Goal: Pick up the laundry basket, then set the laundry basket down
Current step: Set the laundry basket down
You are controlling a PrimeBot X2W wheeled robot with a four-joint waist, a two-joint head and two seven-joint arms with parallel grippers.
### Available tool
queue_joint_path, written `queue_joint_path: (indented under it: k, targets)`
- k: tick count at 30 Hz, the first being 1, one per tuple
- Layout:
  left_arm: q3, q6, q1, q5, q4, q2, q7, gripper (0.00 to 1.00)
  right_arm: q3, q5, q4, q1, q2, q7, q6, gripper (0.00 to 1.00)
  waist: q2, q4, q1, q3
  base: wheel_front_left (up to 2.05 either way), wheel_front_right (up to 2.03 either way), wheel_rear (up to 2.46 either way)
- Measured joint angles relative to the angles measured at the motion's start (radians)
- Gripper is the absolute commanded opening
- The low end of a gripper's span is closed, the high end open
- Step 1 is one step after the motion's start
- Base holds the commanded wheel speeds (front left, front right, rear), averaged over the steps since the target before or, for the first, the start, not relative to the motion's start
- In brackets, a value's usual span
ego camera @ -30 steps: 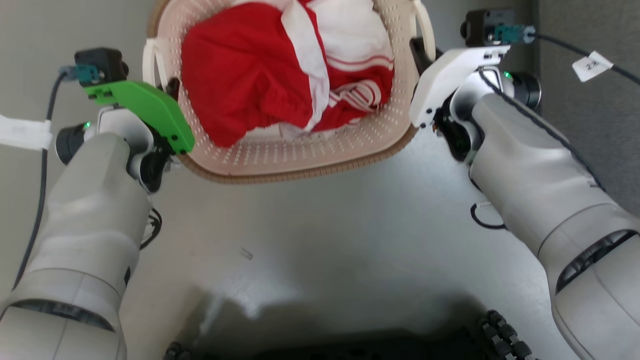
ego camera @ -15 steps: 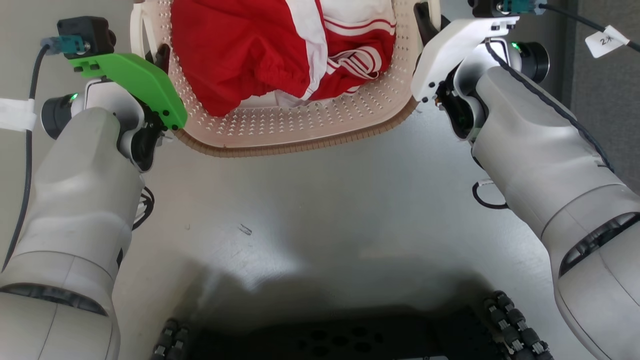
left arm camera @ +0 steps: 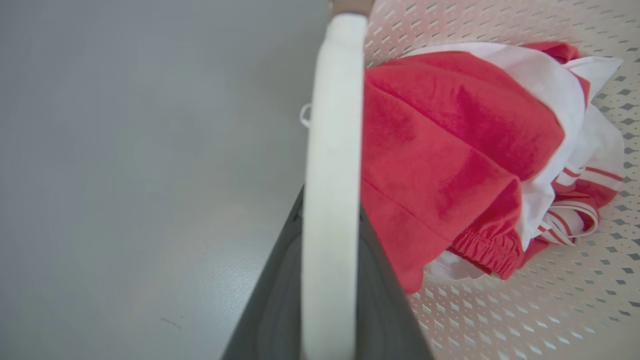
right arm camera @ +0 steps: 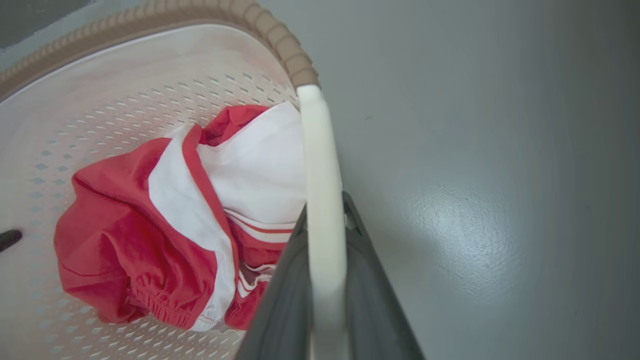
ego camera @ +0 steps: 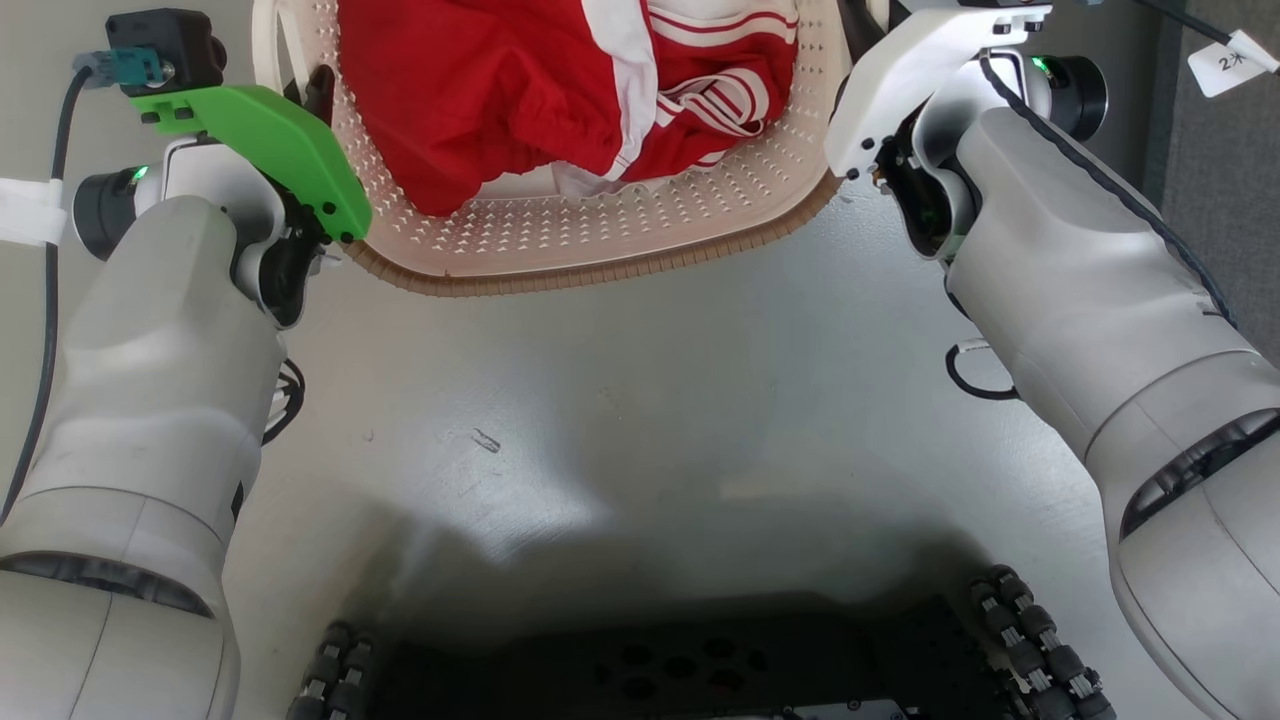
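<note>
The laundry basket (ego camera: 600, 245), cream and perforated with a brown woven-look rim, sits at the top of the head view between my two arms. Red and white clothes (ego camera: 500, 100) lie inside it. My left gripper (ego camera: 318, 95) is at the basket's left side; in the left wrist view its dark fingers (left arm camera: 270, 310) are shut on the white loop handle (left arm camera: 332, 150). My right gripper (ego camera: 852, 25) is at the basket's right side, and its fingers (right arm camera: 380, 310) clamp the other white handle (right arm camera: 320, 165). The far part of the basket is cut off by the frame.
Smooth grey floor (ego camera: 640, 420) spreads below the basket. My dark wheeled base (ego camera: 680, 670) fills the bottom edge. A darker grey panel (ego camera: 1235, 200) stands at the far right, with a tagged cable (ego camera: 1225, 65) near my right wrist.
The whole head view has shifted upward, so the camera has moved and more of my base shows. The basket looks slightly larger. Both grippers keep their hold on the handles.
</note>
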Motion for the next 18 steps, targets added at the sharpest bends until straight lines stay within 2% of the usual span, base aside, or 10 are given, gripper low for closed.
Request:
queue_joint_path:
  k: [13,14,15,16,17,18]
  targets:
    - [-0.005,-0.01,-0.006,0.0,0.017,-0.008,-0.012,0.0,-0.002,0.0,0.015,-0.006,0.002,-0.012,0.002,0.0,0.0,0.004,0.0,0.0,0.0,0.0,0.0]
    - [-0.005,-0.012,-0.008,0.0,0.018,-0.01,-0.016,0.07,-0.004,0.001,0.016,-0.006,0.002,-0.012,0.004,0.33,0.0,0.004,0.0,-0.001,0.0,0.0,0.0]
    - [-0.005,-0.012,-0.01,0.0,0.019,-0.012,-0.016,0.29,-0.004,0.002,0.019,-0.006,0.001,-0.012,0.011,0.58,0.0,0.005,0.0,-0.002,0.0,0.0,0.0]
    - [-0.006,-0.013,-0.01,0.0,0.022,-0.013,-0.016,0.49,-0.004,0.002,0.021,-0.006,-0.001,-0.012,0.011,1.0,0.0,0.005,0.0,-0.003,0.0,0.0,0.0]
    - [-0.007,-0.013,-0.01,0.0,0.024,-0.014,-0.016,0.73,-0.006,0.002,0.024,-0.006,-0.003,-0.012,0.012,1.0,0.0,0.006,0.0,-0.004,0.0,0.0,0.0]
    - [-0.007,-0.013,-0.01,0.0,0.028,-0.012,-0.016,0.93,-0.007,0.003,0.027,-0.006,-0.01,-0.011,0.013,1.0,0.0,0.007,0.0,-0.005,0.0,0.0,0.0]
